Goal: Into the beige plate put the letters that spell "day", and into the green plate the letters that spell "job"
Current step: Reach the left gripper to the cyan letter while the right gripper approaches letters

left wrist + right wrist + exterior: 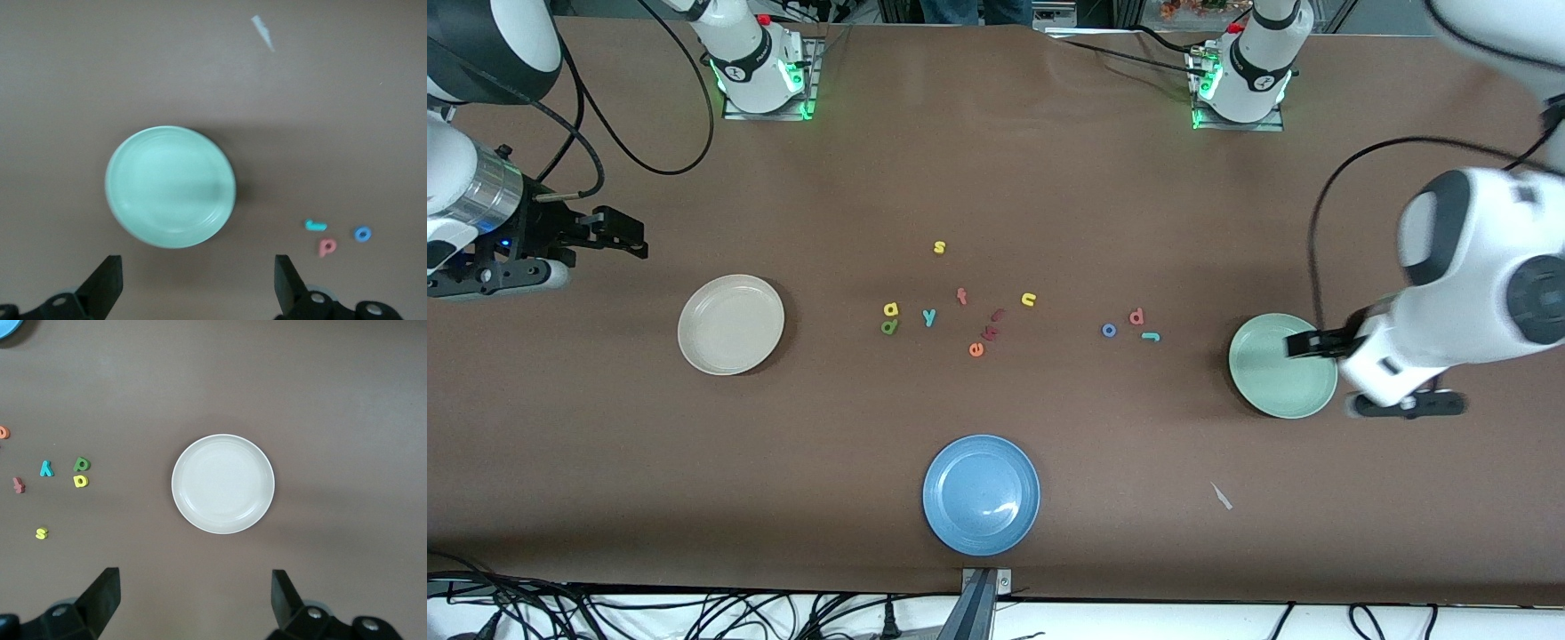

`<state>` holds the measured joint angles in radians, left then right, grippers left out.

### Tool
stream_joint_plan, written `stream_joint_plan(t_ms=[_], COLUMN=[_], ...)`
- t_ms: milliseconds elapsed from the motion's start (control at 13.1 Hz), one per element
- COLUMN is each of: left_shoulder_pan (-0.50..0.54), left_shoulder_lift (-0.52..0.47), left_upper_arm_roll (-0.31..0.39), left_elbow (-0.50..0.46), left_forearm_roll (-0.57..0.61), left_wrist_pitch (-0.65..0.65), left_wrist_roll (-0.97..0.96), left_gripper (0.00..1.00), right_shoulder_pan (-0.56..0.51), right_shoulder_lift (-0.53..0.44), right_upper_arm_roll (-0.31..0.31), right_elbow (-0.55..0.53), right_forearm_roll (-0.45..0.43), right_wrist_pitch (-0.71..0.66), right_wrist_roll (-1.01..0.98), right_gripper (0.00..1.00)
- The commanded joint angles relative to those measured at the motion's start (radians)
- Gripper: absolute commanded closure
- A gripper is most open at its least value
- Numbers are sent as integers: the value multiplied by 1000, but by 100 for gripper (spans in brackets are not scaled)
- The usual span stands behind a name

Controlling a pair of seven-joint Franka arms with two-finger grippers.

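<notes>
Mid-frame in the front view, I'm seeing the yellow "a" (890,309) close to the dark green "d" (888,326), the teal "y" (929,317) beside them; none has a clear long axis. Center-left is sitting the beige plate (731,324), empty. Toward center-right, the blue "o" (1109,330), salmon "b" (1136,316) and teal "j" (1151,337), lying crosswise, are clustering near the green plate (1282,365). My left gripper (1303,345) is hovering over that plate, fingers spread wide, holding nothing; my right gripper (624,233) is waiting upper left, equally wide, empty.

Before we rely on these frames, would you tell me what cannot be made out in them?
- Front view: the left gripper over the green plate is motion-blurred and hides part of the rim.
- Front view: the dark red letters are too small to read.
- Right wrist view: the blue plate is cut off by the edge.
</notes>
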<state>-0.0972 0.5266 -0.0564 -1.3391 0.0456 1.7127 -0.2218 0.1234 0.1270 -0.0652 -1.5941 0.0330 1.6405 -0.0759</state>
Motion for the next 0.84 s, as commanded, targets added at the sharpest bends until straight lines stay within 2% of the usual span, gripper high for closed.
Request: stream_joint_plan(t_ms=[0, 228, 380, 533, 761], left_shoulder_pan=[-70, -116, -130, -118, -127], left_shoulder_lift=[79, 154, 151, 139, 127], left_upper_arm_roll=[10, 6, 3, -17, -25], left_elbow=[14, -38, -141, -234, -325], left_forearm_roll=[-15, -16, -21, -146, -150], left_wrist_pitch=[69, 163, 229, 351, 398], left_wrist_roll=[-111, -238, -274, -271, -260], left_gripper=[0, 0, 0, 0, 0], right_shoulder_pan=[5, 8, 19, 38, 56], right_shoulder_lift=[11, 19, 28, 36, 54], right_upper_arm_roll=[4, 7, 8, 8, 8], right_elbow=[14, 14, 14, 16, 20], right_forearm_roll=[2, 2, 4, 4, 5], right_wrist_pitch=[-13, -13, -8, -2, 2], right_wrist_roll=[1, 7, 8, 10, 68], right_gripper=[1, 1, 1, 1, 1])
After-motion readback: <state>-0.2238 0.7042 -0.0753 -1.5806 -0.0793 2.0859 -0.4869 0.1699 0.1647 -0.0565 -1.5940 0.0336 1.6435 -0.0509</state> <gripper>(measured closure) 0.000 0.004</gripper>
